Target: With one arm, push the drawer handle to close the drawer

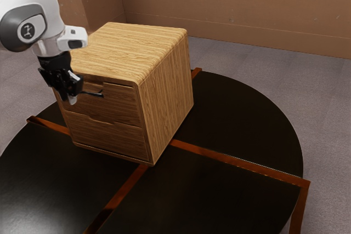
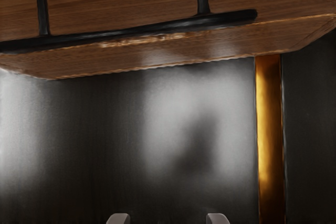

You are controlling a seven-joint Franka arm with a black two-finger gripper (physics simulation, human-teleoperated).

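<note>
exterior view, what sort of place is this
Probably a plain indoor room, perhaps in a home or office, rendered in simulation: it has brown walls, a grey, carpet-like floor and a round black table with a small wooden drawer cabinet on it.

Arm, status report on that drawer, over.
Gripper open, not gripping the black handle. Upper drawer looks about flush, full closure unconfirmed. No obstruction seen between gripper and handle.
</note>
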